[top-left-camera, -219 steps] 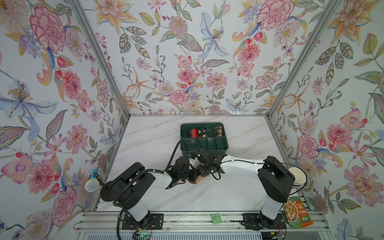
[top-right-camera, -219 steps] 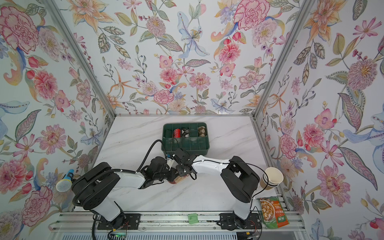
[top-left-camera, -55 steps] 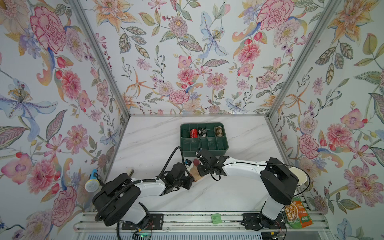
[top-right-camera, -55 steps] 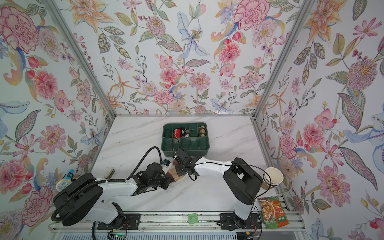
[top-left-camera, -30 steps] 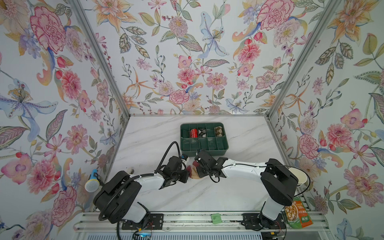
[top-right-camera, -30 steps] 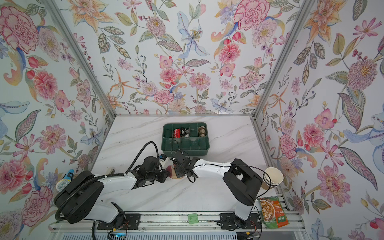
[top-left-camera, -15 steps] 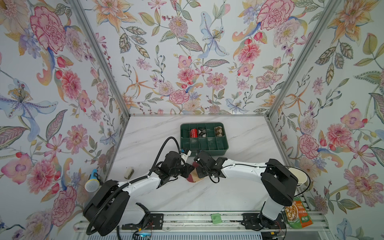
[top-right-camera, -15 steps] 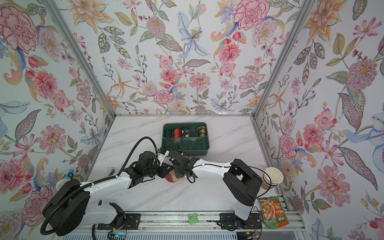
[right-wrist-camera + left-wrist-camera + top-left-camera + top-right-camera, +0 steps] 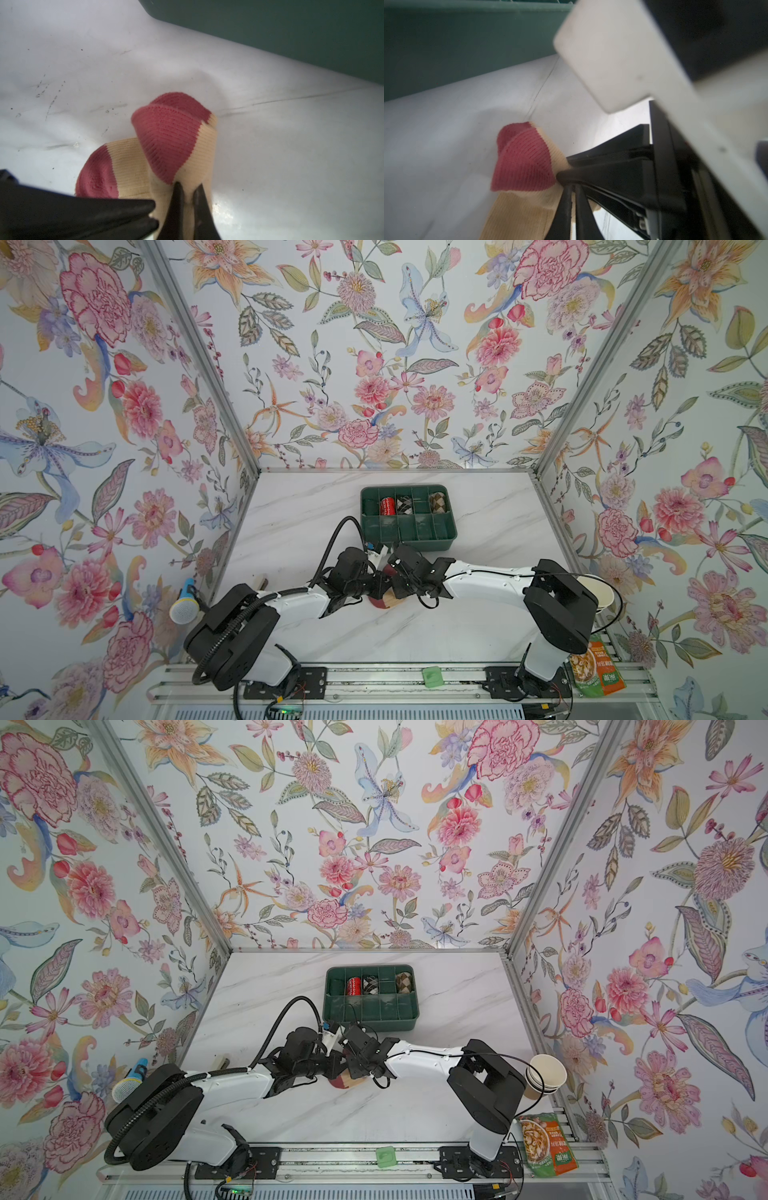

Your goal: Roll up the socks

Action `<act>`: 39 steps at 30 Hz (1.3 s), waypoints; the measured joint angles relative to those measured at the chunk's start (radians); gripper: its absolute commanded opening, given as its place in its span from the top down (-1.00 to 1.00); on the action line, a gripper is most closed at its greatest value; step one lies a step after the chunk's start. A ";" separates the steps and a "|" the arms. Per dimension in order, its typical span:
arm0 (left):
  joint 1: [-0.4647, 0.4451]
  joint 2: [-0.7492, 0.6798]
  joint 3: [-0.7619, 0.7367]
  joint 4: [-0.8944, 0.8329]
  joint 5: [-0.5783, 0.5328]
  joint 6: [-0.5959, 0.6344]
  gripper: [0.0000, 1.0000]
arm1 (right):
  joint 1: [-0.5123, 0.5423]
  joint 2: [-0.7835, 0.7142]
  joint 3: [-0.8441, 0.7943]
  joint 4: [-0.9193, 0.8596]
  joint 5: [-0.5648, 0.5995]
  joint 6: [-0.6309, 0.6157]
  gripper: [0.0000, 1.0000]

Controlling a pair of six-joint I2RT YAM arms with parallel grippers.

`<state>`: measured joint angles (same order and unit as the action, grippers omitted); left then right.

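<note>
A cream sock with red toe and heel lies on the marble table just in front of the green tray. Both grippers meet over it in both top views. My left gripper is shut on the cream fabric beside the red patch. My right gripper is shut on a raised cream fold of the sock, lifting its red tip off the table. The left fingers lie right beside it. Much of the sock is hidden under the grippers.
The tray's back row holds a red roll, a checked roll and a brown roll. Paper cups and a snack packet sit at the right edge. A blue microphone sits at the left.
My left gripper is still close against the right gripper and its jaws have widened slightly. The right gripper has kept its hold and place.
</note>
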<state>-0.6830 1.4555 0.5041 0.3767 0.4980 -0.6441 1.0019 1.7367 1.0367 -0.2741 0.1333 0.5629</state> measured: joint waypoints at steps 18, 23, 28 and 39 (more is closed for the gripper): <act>-0.019 0.112 -0.014 0.037 -0.003 0.010 0.98 | 0.003 -0.002 -0.007 0.005 -0.002 0.002 0.54; -0.019 0.133 -0.014 0.058 -0.005 0.022 0.98 | 0.003 -0.021 -0.018 0.005 -0.004 -0.001 0.39; -0.019 0.141 -0.014 0.068 -0.012 0.032 0.98 | 0.003 -0.045 -0.026 0.002 -0.024 -0.009 0.25; -0.019 0.157 -0.008 0.061 -0.057 0.047 0.98 | -0.101 -0.228 -0.168 0.116 -0.177 0.003 0.14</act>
<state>-0.7021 1.6123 0.4957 0.4381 0.4408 -0.5976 0.9012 1.5085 0.8684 -0.1577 -0.0441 0.5655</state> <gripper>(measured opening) 0.048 0.419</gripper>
